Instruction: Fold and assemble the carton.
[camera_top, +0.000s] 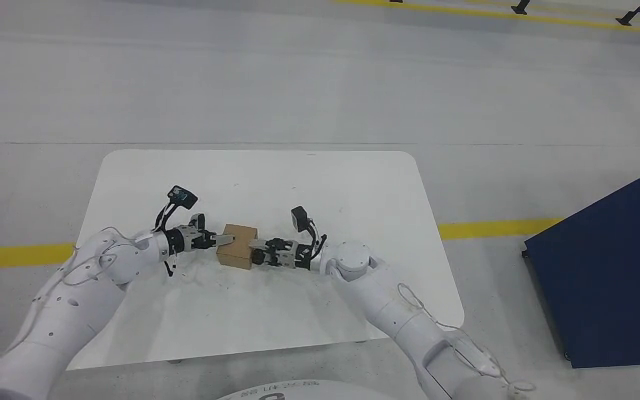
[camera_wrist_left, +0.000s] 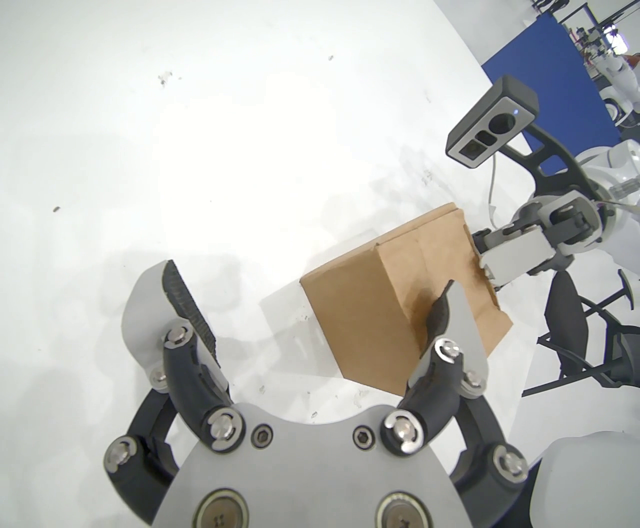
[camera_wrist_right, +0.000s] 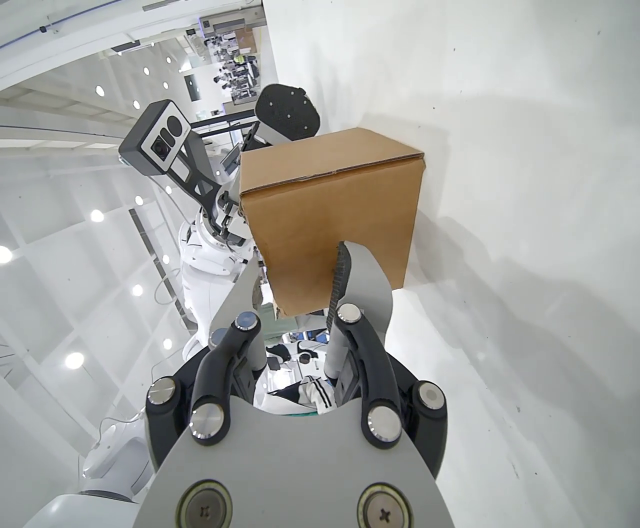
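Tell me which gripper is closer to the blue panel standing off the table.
Right. The right gripper is open at the carton's end facing the blue panel; the left gripper is at the carton's opposite end, farther away.

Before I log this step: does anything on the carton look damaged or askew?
Yes, slightly: the carton looks frayed at the edge near the right gripper. Nothing else stands out.

One cardboard carton (camera_top: 238, 246), one white worktop (camera_top: 300, 190) and two end effectors, counted as one left end effector (camera_top: 213, 240) and one right end effector (camera_top: 259, 252), make up the scene.
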